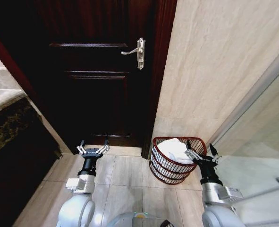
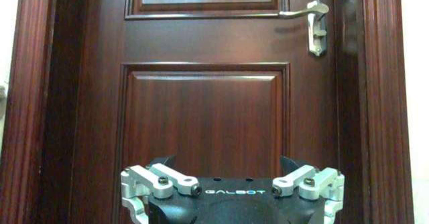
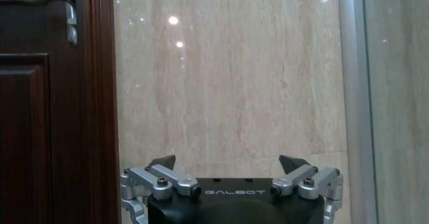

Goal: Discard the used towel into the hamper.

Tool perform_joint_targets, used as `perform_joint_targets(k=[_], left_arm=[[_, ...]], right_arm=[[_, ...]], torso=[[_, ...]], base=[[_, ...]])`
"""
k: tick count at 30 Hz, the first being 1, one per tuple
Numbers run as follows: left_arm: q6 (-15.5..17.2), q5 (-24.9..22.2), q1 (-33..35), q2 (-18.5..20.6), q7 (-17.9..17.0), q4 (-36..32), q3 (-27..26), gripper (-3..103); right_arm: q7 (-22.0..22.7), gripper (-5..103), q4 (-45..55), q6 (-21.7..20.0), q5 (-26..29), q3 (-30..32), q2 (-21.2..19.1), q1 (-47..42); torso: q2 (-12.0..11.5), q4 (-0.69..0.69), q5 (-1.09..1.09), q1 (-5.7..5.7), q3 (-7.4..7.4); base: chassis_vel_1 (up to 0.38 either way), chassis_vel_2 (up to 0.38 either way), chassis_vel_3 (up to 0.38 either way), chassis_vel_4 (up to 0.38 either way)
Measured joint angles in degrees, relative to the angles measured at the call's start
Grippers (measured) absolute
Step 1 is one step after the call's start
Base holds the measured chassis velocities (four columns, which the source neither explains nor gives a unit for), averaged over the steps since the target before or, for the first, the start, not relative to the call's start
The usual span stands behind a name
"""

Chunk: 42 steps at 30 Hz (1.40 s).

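Note:
The hamper (image 1: 164, 166), a round dark red wire basket, stands on the tiled floor at the foot of the marble wall, just right of the door. A white towel (image 1: 175, 149) lies bunched inside it. My right gripper (image 1: 201, 153) hovers open at the hamper's right rim, above and beside the towel, holding nothing. Its open fingers (image 3: 162, 162) face the marble wall in the right wrist view. Off to the left, my left gripper (image 1: 93, 150) is open and empty, low before the door; its fingers (image 2: 163, 162) face the door panel.
A dark wooden door (image 1: 99, 71) with a silver lever handle (image 1: 135, 51) is shut straight ahead. A dark stone counter (image 1: 7, 127) runs along the left. A glass shower partition (image 1: 252, 142) with a metal frame stands on the right. Beige floor tiles (image 1: 122, 175) lie between the arms.

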Motion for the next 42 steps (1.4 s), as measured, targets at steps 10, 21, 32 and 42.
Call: perform_joint_targets(k=[10,21,32,42], left_arm=[[0.3,-0.4,-0.3,0.3,0.0,-0.5,-0.2,100],[0.2,-0.9,-0.3,0.6,0.3,-0.7,-0.6,100],[0.4,-1.7,-0.6,0.8,0.6,-1.0,-1.3,100],[0.2,-2.9,-1.1,1.0,1.2,-0.9,-3.1,100]], right_arm=[[0.1,100,0.0,0.2,-0.2,0.0,0.0,0.0],[-0.4,100,0.2,0.7,-0.3,0.1,0.1,-0.5],[-0.2,100,0.7,0.0,-0.6,-0.7,0.0,-0.3],[0.0,100,0.8,-0.5,-1.2,-1.7,0.1,0.2]], torso=[[2.2,0.00,0.00,0.71,1.46],[4.9,0.00,0.00,1.60,3.29],[7.2,0.00,0.00,2.45,4.78],[9.6,0.00,0.00,3.41,6.19]], base=[[0.000,0.000,0.000,0.000],[0.000,0.000,0.000,0.000],[0.000,0.000,0.000,0.000],[0.000,0.000,0.000,0.000]])
